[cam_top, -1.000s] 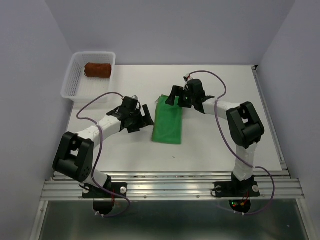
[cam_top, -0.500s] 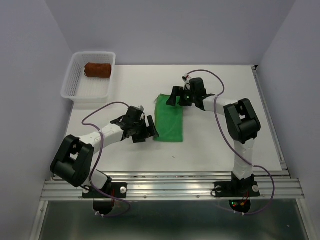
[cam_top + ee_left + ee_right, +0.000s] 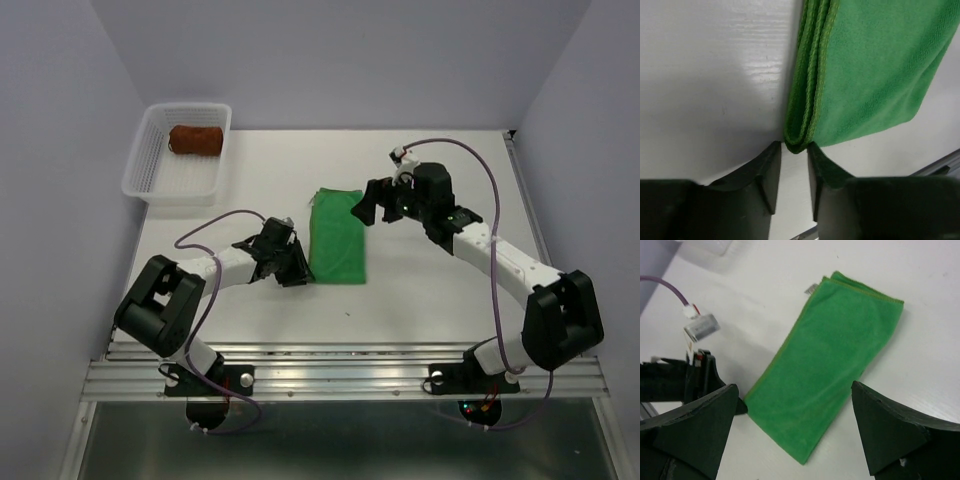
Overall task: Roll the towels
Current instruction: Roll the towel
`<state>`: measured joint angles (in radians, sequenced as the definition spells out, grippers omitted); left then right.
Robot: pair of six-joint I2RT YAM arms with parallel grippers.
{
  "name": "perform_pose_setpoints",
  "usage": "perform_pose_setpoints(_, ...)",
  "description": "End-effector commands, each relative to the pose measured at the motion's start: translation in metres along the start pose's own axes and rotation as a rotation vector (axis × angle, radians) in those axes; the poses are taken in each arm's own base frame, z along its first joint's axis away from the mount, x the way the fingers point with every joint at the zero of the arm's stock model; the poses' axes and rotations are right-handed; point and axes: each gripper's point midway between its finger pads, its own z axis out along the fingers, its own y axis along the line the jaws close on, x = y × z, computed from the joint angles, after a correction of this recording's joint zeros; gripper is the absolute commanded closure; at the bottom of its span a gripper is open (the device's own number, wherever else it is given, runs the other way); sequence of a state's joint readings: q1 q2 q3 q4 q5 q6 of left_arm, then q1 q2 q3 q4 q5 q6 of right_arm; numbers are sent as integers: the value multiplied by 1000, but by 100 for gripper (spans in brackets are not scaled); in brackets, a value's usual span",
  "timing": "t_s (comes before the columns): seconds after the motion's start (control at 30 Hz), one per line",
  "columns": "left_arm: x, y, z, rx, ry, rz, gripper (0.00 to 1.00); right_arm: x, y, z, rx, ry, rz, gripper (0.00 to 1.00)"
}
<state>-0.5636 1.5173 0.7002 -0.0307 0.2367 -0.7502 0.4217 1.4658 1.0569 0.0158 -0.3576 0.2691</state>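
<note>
The bright green towel (image 3: 337, 237) lies flat and folded in the middle of the table, also seen in the left wrist view (image 3: 875, 65) and the right wrist view (image 3: 825, 355). My left gripper (image 3: 299, 272) is low at its near left corner. Its jaws (image 3: 794, 145) have drawn narrow, and the tips are closing on the folded corner from both sides. My right gripper (image 3: 374, 204) hovers just off the towel's far right corner, wide open (image 3: 794, 386) with nothing between its fingers. The rust-brown towel (image 3: 194, 139) lies rolled up in the basket.
The white mesh basket (image 3: 140, 168) stands at the far left corner of the table. A purple cable loops over each arm. The metal rail (image 3: 340, 375) with both arm bases runs along the near edge.
My left gripper slid toward the towel's near left corner and narrowed its jaws onto it. The right arm swung to the right, its gripper drawing back off the towel's far edge, still open.
</note>
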Motion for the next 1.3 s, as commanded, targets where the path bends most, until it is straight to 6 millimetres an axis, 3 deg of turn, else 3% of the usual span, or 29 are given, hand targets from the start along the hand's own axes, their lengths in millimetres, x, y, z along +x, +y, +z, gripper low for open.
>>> perform_pose_setpoints(0.0, -5, -5, 9, 9, -16, -1, 68, 57, -6, -22, 113, 127, -97, 0)
perform_pose_setpoints(0.07, -3, -5, 13, 14, -2, -5, 79, 78, -6, -30, 131, 160, -178, 0)
perform_pose_setpoints(0.1, -2, -5, 13, 17, 3, -9, 95, 79, -1, -34, 145, 152, -253, 0)
perform_pose_setpoints(0.13, -3, -5, 12, 16, -1, -13, 100, 85, 0, -37, 153, 162, -294, 0)
perform_pose_setpoints(0.3, -3, -8, 4, 27, -13, -34, 100, 105, 9, -44, 170, 200, -534, 0)
perform_pose_setpoints(0.37, -4, -12, -1, 40, -18, -42, 100, 122, 31, -40, 99, 223, -611, 0)
perform_pose_setpoints(0.47, -6, -18, -6, 59, -9, -57, 100, 141, 41, -35, 80, 257, -707, 0)
perform_pose_setpoints(0.7, -11, -12, -19, 61, 7, -102, 100, 169, 39, -17, 63, 351, -808, 0)
perform_pose_setpoints(1.0, -15, -16, -25, 82, 25, -94, 100, 182, 43, 11, 62, 380, -899, 4)
perform_pose_setpoints(1.13, -19, -15, -30, 79, 3, -97, 100, 191, 45, 14, 58, 391, -924, 16)
perform_pose_setpoints(1.27, -20, -13, -31, 81, 5, -97, 100, 200, 40, 18, 68, 421, -927, 36)
